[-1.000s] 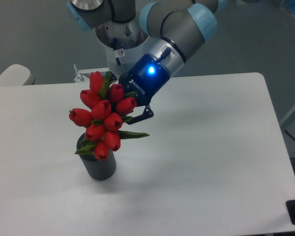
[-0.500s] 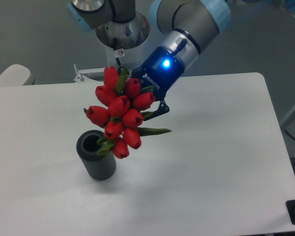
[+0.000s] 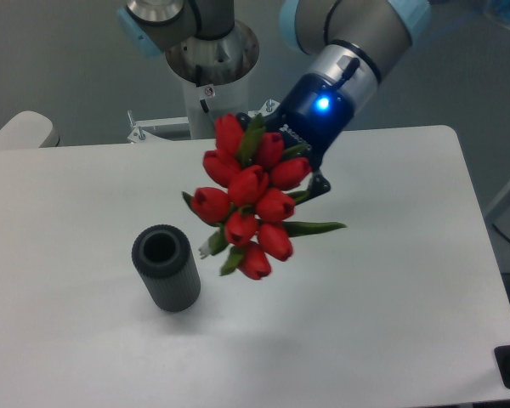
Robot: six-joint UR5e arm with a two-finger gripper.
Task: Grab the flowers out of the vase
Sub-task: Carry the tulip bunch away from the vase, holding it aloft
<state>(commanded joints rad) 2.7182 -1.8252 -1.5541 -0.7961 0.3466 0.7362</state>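
Flowers hang in the air above the white table, clear of the vase, which stands upright and alone to their lower left with its round dark mouth open to view. The bunch of red tulip buds sits directly in front of the pincer, so that the buds and green leaves cover most of the fingers; only one dark fingertip shows at the right edge of the bunch, just above a leaf that sticks out to the right. The pincer is clamped on the flowers, gripping them from behind at the upper right, with its blue body and lit indicator rising toward the grey arm. The bunch is tilted, its top buds near the pincer body and its lowest bud pointing down and left, where a pale stem end peeks out beside the leaves, near the vase but apart from it.

A second ago the bunch was still in the vase, with its lowest buds at the rim. Half a second ago it had come out and hung just beside the mouth. Now the flowers and pincer have moved further up and to the right, and the vase has stayed where it was.
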